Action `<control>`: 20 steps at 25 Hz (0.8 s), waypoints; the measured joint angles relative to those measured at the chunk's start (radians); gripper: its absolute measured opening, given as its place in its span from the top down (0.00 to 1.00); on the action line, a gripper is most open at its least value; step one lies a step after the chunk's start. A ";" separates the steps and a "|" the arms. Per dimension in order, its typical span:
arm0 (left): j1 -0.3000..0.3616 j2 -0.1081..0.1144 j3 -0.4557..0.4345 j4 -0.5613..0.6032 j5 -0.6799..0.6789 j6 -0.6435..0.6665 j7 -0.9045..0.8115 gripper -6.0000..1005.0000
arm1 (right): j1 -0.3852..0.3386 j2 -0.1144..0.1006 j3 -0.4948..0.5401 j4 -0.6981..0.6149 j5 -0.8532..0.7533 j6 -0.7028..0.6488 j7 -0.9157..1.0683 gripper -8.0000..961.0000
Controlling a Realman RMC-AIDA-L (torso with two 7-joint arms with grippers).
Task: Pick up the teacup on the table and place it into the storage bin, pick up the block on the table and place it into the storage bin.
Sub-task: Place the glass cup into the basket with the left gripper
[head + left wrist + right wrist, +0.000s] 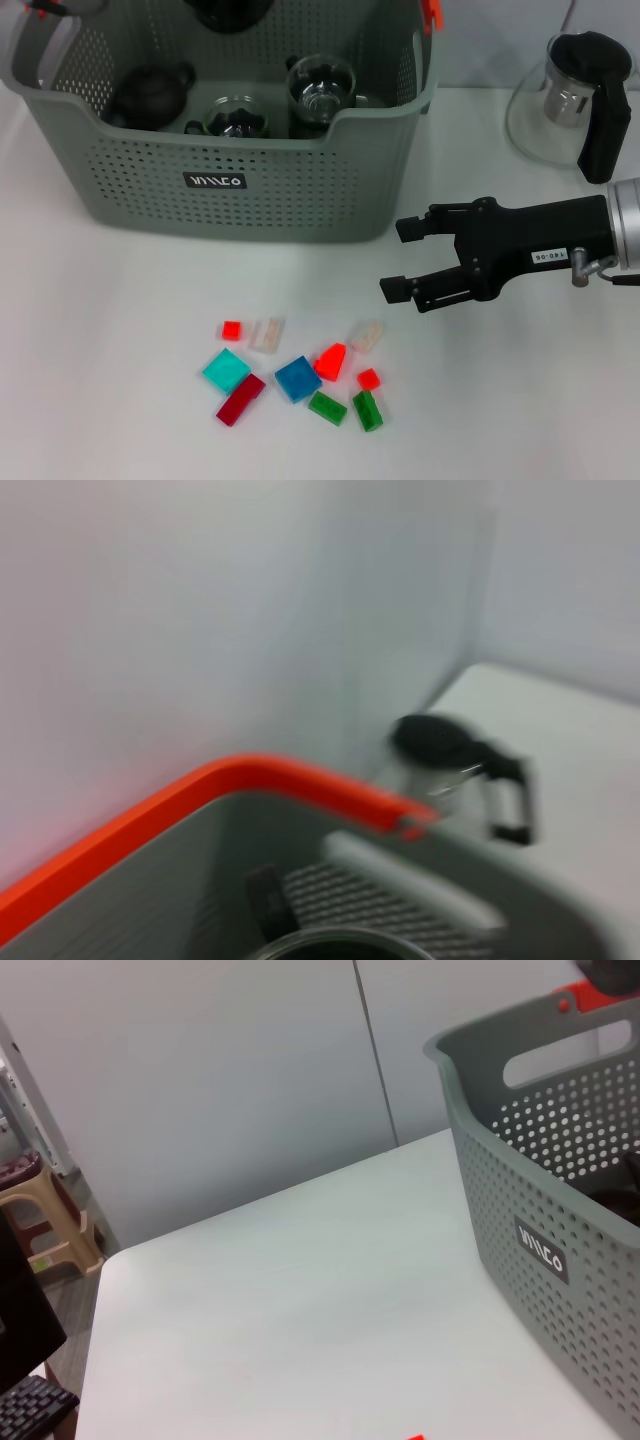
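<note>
The grey-green storage bin stands at the back of the table; its labelled wall also shows in the right wrist view. Inside it are two glass teacups and a dark teapot. Several small blocks lie in front of it, among them a blue block, a red wedge and a teal block. My right gripper hovers open and empty, right of the bin's front corner and beyond the blocks. A dark shape over the bin's far side is probably my left gripper.
A glass pitcher with a black lid and handle stands at the back right, and shows blurred in the left wrist view. The bin's orange handle clip crosses part of that view. A beige stool stands off the table's edge.
</note>
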 joint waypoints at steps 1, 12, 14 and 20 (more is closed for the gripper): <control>-0.014 0.003 0.023 -0.051 0.023 -0.064 0.001 0.94 | 0.000 0.000 0.000 0.000 0.000 0.000 0.003 0.02; -0.129 -0.030 0.146 -0.370 0.246 -0.452 -0.009 0.94 | 0.000 0.000 -0.006 0.000 0.000 -0.001 0.016 0.02; -0.131 -0.044 0.150 -0.379 0.282 -0.487 -0.014 0.94 | 0.000 0.000 -0.006 0.000 0.000 -0.001 0.017 0.02; -0.152 -0.072 0.168 -0.464 0.365 -0.625 -0.022 0.94 | 0.002 0.001 -0.007 0.000 0.000 -0.001 0.017 0.02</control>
